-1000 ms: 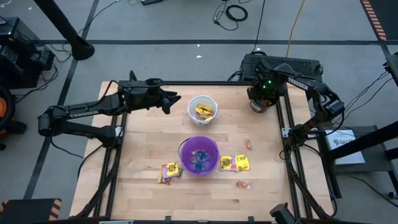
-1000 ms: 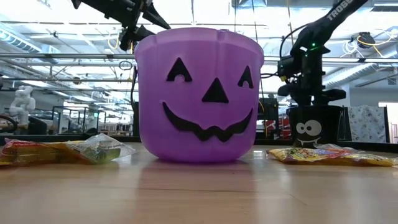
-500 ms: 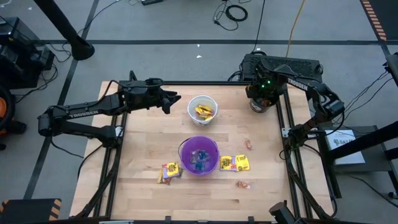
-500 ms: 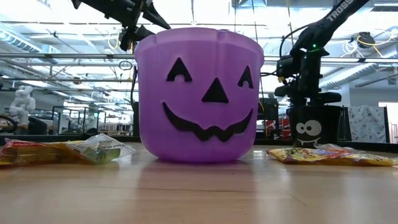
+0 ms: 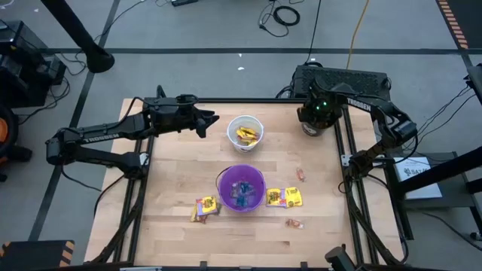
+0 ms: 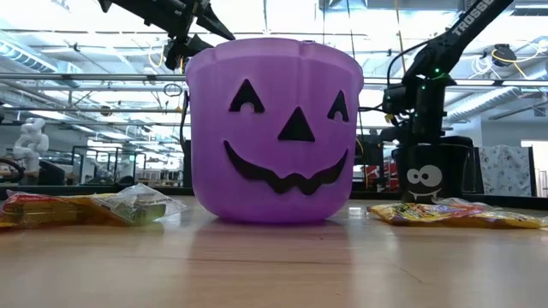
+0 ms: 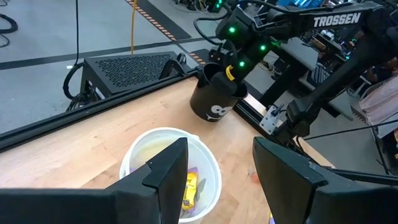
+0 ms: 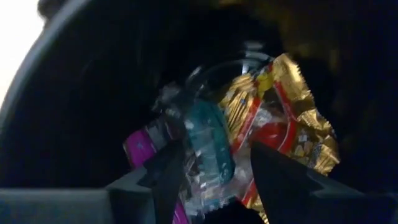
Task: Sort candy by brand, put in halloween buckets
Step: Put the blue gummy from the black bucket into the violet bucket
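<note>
Watching the right arm: you are holding the right gripper (image 5: 315, 114) over the black bucket (image 6: 431, 174) at the table's far right corner; its fingers are standing apart with nothing between them, and wrapped sweets (image 8: 261, 134) are lying in the bucket's dark bottom below.
Left arm: you are hovering the left gripper (image 7: 219, 167) just beside the white bucket (image 5: 245, 132), fingers spread and empty.
Candy on the table: yellow packets (image 5: 284, 197) are lying just beside the purple bucket (image 5: 242, 188) on its right, another yellow packet (image 5: 205, 206) is lying on its left, and two small red-orange sweets (image 5: 301, 175) are sitting apart toward the right edge.
Handling, as a guess: you are dealing with light, soft, crinkly wrappers that are likely slipping under a shallow pinch; try closing across the packet's middle, not on a loose edge.
Axis: the right-hand yellow packets are running roughly left to right across the table; the left one is lying slightly skewed. The small sweets' direction is too small to tell.
Buckets: all three are standing upright, mouths up.
</note>
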